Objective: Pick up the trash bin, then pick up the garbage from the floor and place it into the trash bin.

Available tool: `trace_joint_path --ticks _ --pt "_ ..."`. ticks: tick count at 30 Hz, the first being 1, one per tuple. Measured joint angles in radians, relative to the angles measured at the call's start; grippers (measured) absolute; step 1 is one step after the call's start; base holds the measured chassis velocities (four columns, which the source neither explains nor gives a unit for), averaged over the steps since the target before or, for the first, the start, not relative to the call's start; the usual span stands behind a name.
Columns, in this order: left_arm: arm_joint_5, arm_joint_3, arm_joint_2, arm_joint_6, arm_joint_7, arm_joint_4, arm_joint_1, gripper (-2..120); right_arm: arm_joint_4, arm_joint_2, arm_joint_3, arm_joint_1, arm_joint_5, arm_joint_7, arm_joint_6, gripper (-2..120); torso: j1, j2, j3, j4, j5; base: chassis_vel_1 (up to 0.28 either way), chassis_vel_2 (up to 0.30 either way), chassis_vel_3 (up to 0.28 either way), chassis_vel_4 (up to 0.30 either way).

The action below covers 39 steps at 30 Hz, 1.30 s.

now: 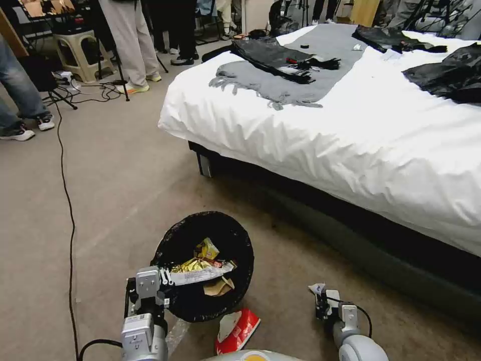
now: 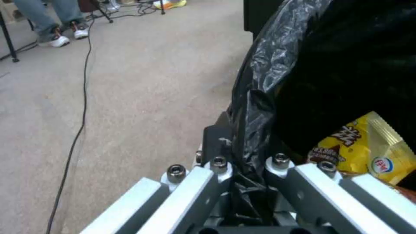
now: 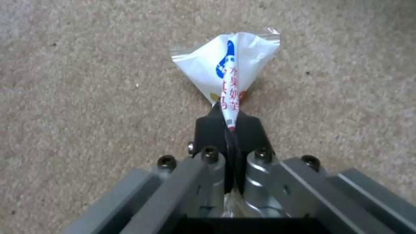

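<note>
The bin (image 1: 200,301) sits low in the head view, just in front of the robot, held up off the carpet (image 1: 110,190) with the bed (image 1: 350,130) off to its right. The bed's dark base runs diagonally past it, so the right side is hemmed in, while the carpet to the left is wide open apart from a thin black cable (image 1: 67,200) trailing across it. The bin's mouth is round, lined with a crinkly black bag (image 2: 260,81) folded over the rim, and there are already yellow wrappers (image 2: 364,146) and a bit of brown paper inside.

The left gripper (image 1: 163,281) is clamped tight on the left rim, bag plastic pinched between its fingers. A red and white carton (image 1: 236,331) lies on the carpet below the bin's near side.

The right gripper (image 3: 229,122) is low over bare carpet to the right of the bin, closed on the twisted end of a small white wrapper (image 3: 227,65) with blue and red print.
</note>
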Motion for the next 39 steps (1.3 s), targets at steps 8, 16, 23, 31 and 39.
trace_joint_path --ticks 8,16,23,31,39 --pt "0.0 -0.001 0.0 0.001 0.0 0.002 -0.002 0 0.009 0.0 0.002 0.003 -0.022 0.003 0.041 0 0.0 0.0 0.0 0.0 0.0 0.0 0.0 0.0 0.0" --pt "0.0 -0.003 -0.001 0.003 0.0 0.004 -0.002 0 0.196 0.001 0.025 -0.046 -0.13 0.022 0.15 0 0.0 0.0 0.0 0.0 0.0 0.0 0.0 0.0 0.0" --pt "0.0 -0.002 -0.001 0.004 0.0 0.007 -0.004 0 0.404 -0.004 0.032 -0.103 -0.226 -0.08 0.394 0 0.0 0.0 0.0 0.0 -0.0001 0.0 0.0 0.0 0.0" --pt "0.005 0.006 0.0 0.004 0.001 0.016 -0.002 0 0.618 -0.008 0.0 -0.107 -0.251 -0.36 0.656 0 0.0 0.0 0.0 0.0001 -0.0001 0.0 0.0 0.0 0.0" --pt "0.027 0.024 -0.001 0.0 0.002 0.021 0.0 0 0.694 -0.113 -0.096 -0.073 -0.249 -0.491 0.679 0 0.0 0.0 0.0 0.0 0.0001 0.0 0.0 0.0 0.0"
